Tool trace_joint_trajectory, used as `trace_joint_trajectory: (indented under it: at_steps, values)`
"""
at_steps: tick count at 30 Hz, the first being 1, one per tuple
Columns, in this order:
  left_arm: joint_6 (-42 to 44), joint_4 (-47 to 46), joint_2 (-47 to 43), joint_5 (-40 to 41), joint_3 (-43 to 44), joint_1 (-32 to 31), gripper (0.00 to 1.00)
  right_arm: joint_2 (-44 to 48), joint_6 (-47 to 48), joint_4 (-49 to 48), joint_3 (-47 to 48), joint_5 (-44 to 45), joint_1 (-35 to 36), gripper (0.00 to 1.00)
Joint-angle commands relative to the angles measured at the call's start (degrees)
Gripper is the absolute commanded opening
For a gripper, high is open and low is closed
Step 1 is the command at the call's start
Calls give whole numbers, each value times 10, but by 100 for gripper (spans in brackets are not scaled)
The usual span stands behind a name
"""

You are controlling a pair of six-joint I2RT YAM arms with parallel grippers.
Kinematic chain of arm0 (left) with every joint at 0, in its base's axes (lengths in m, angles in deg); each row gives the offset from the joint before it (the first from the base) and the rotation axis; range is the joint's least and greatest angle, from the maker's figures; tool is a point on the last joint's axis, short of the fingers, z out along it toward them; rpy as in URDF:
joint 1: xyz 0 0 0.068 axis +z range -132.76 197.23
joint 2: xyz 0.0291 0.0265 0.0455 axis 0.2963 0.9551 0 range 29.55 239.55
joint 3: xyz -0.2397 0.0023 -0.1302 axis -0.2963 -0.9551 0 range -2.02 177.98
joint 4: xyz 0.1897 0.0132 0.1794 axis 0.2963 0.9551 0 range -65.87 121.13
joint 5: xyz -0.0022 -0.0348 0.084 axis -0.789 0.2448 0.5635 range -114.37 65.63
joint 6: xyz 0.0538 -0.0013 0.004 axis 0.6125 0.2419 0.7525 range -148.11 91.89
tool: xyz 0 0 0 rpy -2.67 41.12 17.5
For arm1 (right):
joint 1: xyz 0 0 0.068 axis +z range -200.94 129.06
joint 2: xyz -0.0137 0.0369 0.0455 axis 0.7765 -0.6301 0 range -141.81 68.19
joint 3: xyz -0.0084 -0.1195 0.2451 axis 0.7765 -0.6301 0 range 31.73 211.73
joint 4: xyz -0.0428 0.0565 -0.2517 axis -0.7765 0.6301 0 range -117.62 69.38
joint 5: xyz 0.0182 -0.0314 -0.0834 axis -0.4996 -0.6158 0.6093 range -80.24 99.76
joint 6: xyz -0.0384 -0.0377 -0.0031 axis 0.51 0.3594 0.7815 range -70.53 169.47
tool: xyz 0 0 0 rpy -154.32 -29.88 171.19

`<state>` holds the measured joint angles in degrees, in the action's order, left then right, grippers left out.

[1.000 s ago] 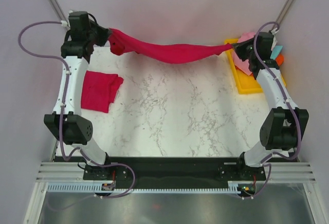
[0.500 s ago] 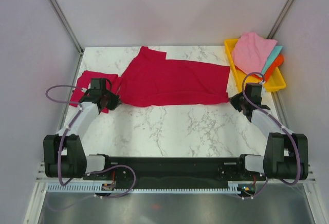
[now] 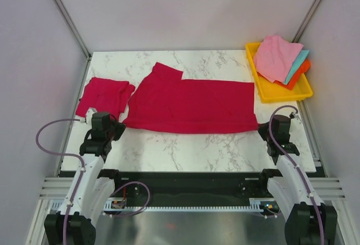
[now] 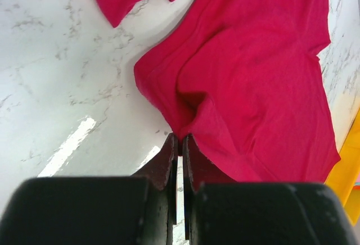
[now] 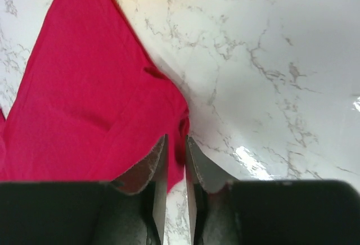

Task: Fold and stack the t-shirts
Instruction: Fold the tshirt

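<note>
Left of the spread t-shirt [image 3: 191,107], just beside it, lay the second t-shirt [image 3: 104,96], a small rumpled patch, probably parked there as the base of the stack; its fold lines were hard to make out. At the spread t-shirt's near left corner the left tool [image 4: 179,141] was pressed together, pinching the hem. The garment itself lay flat on the bench [image 3: 185,144], presumably drawn out by its corners for folding. At its near right corner the right tool [image 5: 175,141] stood slightly parted, with cloth in the gap, apparently not nipped. Beyond that corner sat a yellow tray [image 3: 278,93]; a pink cloth [image 3: 275,57] hid most of its contents.
</note>
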<state>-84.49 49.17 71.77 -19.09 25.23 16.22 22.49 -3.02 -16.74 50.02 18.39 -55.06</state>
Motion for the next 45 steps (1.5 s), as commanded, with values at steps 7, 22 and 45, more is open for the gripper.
trace_joint_trajectory:
  at_steps: [7,22,45]
  values:
    - [-2,62,-55,43,-11,3,80,102,-1,58,-12,53,-2,83]
    - [101,-214,238,-116,160,-19,100,-257,141,-83,263,-39,67,69]
    - [271,-124,862,-26,826,-98,98,-742,238,1,652,282,127,67]
